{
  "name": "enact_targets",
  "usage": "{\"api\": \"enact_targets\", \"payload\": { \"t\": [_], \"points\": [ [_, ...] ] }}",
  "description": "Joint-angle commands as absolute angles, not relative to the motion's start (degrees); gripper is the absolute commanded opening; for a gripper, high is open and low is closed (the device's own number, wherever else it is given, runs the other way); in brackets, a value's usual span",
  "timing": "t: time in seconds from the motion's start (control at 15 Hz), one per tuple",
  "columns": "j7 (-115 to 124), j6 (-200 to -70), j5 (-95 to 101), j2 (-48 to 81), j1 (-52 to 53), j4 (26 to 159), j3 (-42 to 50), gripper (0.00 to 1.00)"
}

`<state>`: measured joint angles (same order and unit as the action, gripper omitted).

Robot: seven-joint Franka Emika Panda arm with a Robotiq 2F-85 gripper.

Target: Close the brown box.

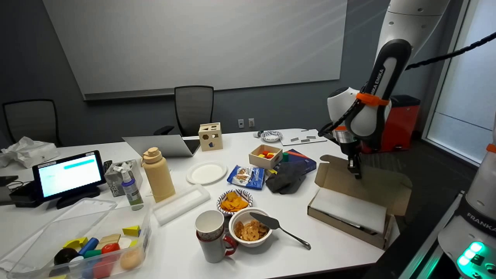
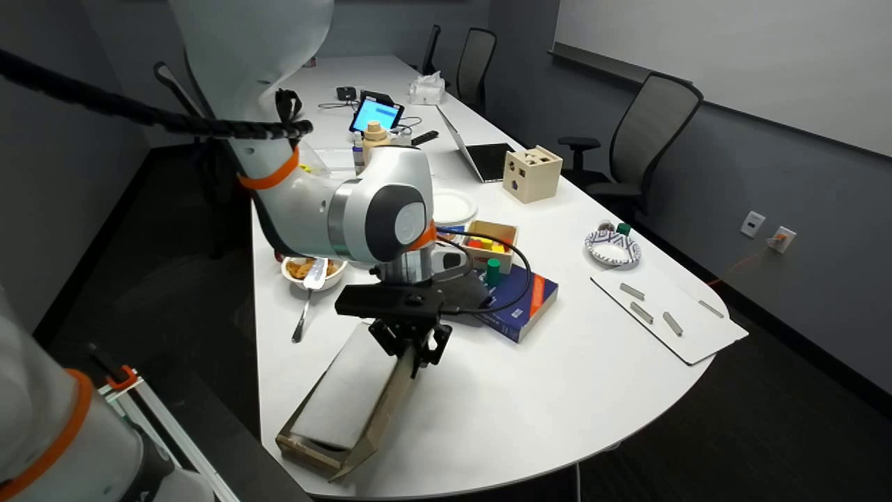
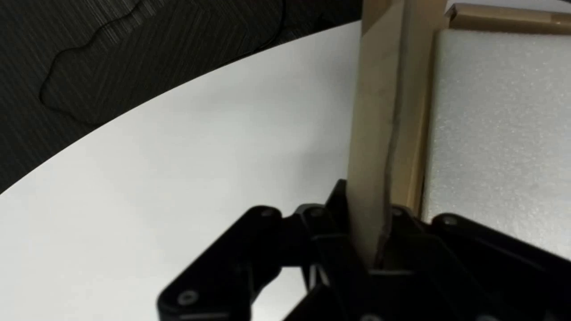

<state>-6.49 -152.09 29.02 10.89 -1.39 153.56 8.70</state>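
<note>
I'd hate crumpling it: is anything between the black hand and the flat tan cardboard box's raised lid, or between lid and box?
Nothing visible blocks the black hand: the tan lid stands between its fingers. Between lid and box, only the inner finger shows; the flat white slab lies inside.

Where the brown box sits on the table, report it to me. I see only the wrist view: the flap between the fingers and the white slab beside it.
Observer: In both exterior views, the brown box sits by the edge of the table nearest the robot's base.
Operator: Now name one loose thing outside my view.
Observer: A spatula lies across the bowl of cereal, its handle jutting out past the rim.
</note>
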Motion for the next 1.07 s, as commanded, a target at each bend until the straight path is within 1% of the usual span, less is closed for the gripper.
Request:
{"api": "enact_targets", "payload": {
  "t": [0.0,0.27,0.73,0.8,0.87,1.0],
  "points": [
    [0.6,-155.9,32.6,9.5,-0.5,153.5,9.6,0.02],
    [8.2,-158.3,37.9,9.5,0.4,151.4,11.3,0.02],
    [22.3,-157.9,50.2,9.9,2.8,149.4,13.3,0.02],
    [23.9,-158.3,51.7,10.5,3.1,149.7,13.2,0.33],
    [25.1,-158.6,52.8,10.9,3.3,149.8,13.0,0.35],
    [25.3,-159.0,52.4,11.1,3.4,150.6,12.3,0.48]
  ]
}}
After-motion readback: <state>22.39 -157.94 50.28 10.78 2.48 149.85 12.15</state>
